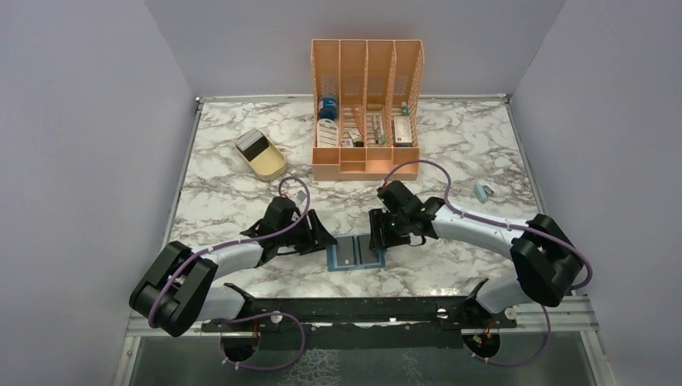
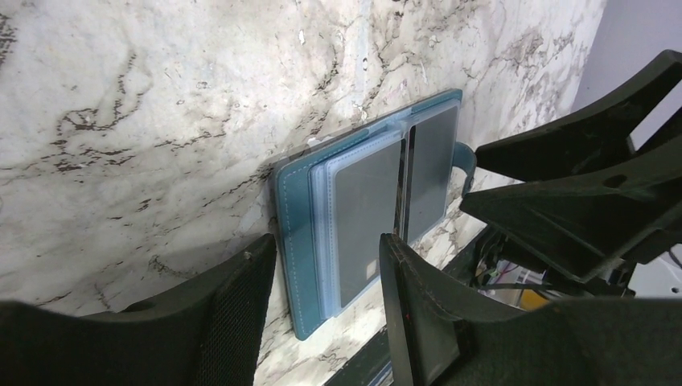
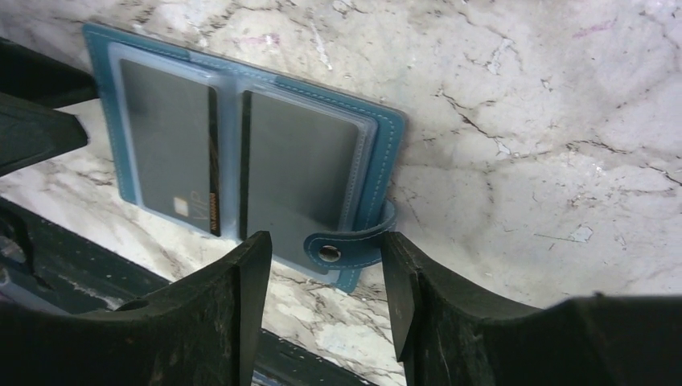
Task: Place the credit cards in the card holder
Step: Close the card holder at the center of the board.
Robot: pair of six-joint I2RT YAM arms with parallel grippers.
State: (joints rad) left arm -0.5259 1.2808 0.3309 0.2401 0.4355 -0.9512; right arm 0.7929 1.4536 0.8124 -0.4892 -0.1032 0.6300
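Seen from above, the marble table [image 1: 217, 201] carries a shallow beige tray [image 1: 265, 161] at about ten o'clock. A flat grey-and-black piece lies in the tray's far end; whether it is a card cannot be told.

The left gripper [image 1: 324, 237] sits low over the table at ten o'clock of the card holder [image 1: 356, 255]. Its jaws are spread apart and hold nothing. In the left wrist view, the left gripper [image 2: 326, 257] has its two black fingers [image 2: 241, 314] on either side of the near end of the card holder [image 2: 289, 233], but contact cannot be judged.

The card holder lies open and flat at six o'clock on the table, close to the arm bases. It has a teal cover and clear sleeves inside. The credit cards [image 3: 165, 145] sit in those sleeves, one grey face on each half. They also show in the left wrist view [image 2: 366, 225]. The left card has a small pale chip-like mark and a thin orange stripe near its lower edge. The print on it beside the mark reads "VIP".

At twelve o'clock stands an orange slotted organiser [image 1: 366, 72] with labelled packets in its bays, their writing illegible.

The right gripper [image 1: 375, 236] is at one o'clock of the holder, jaws parted and empty. In its wrist view the right gripper [image 3: 326, 249] frames the snap tab [image 3: 346, 245], which curls over the holder's right edge.

At three o'clock lies a small light-blue item [image 1: 482, 191].
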